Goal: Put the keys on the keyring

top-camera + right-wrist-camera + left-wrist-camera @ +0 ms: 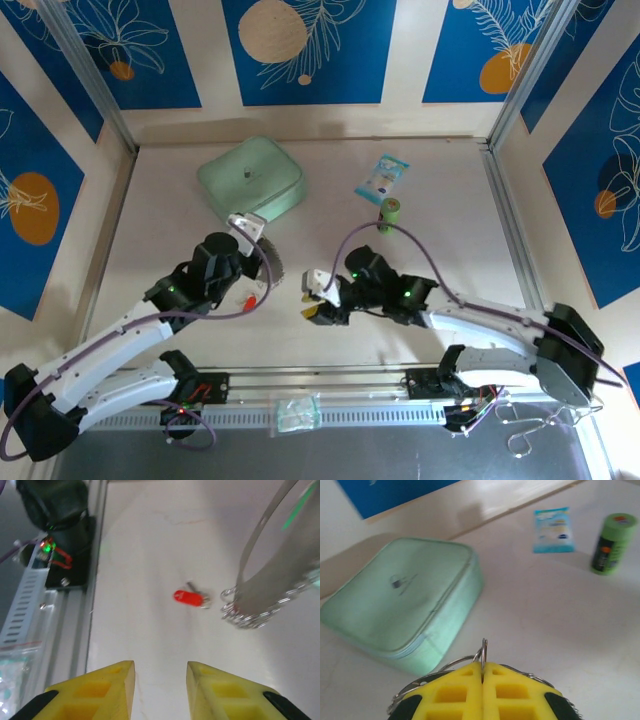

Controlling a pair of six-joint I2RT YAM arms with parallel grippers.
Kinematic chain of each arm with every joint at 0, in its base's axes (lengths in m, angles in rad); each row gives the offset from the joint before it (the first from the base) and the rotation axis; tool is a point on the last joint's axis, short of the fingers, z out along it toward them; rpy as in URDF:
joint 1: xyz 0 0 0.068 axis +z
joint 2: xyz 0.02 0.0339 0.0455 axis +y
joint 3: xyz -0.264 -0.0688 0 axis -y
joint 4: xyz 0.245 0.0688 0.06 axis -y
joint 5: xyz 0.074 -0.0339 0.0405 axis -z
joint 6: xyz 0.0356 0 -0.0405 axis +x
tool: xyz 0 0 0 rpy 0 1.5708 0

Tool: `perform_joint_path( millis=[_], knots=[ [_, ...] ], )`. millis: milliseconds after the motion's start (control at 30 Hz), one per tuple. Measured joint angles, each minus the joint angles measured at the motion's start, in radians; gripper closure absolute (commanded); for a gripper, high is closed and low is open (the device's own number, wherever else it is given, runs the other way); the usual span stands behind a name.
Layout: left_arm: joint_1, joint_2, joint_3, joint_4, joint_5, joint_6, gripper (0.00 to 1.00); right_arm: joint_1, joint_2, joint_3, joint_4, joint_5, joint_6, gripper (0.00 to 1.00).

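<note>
Two claws are at work over a pale surface [420,260]. The left claw [482,672] has its yellow fingers [455,692] pressed tightly together, pinching the keyring [261,530]: in the left wrist view thin metal loops curve out on both sides of the fingers, and one small ring stands up right at the seam between them. From the right wrist the keyring appears as a thin pale hoop held upright, with a cluster of small silvery pieces [250,616] hanging along its lower edge; whether they touch the surface I cannot tell.

One key, the red key [189,598], lies flat on the surface, beside that silvery fringe in this view, apart from it and not threaded on.

The right claw [160,675] is spread, a clear gap between its yellow fingers and nothing in it. It points toward the red key from a short way off.

In the overhead view the red key sits between the two arms, nearer the left one. Behind the left arm lies a mint-green square pouch [250,178]. Further right are a small blue packet [383,178] and an upright green cylinder [391,212], near each other and well apart from the keyring. A clear plastic bag [297,412] rests at the near edge between the arm bases
</note>
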Motion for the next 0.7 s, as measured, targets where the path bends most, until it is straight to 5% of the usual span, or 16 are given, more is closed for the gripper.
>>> perform_joint_path(
  millis=[300,700],
  knots=[
    [0.189,-0.114,-0.032,-0.066,-0.115,-0.104,1.0,0.092,0.426,0.151,0.21,0.087,0.077,0.66],
    [0.214,-0.205,-0.084,-0.069,-0.164,-0.106,1.0,0.048,0.706,0.336,0.264,0.187,0.204,0.66]
  ],
)
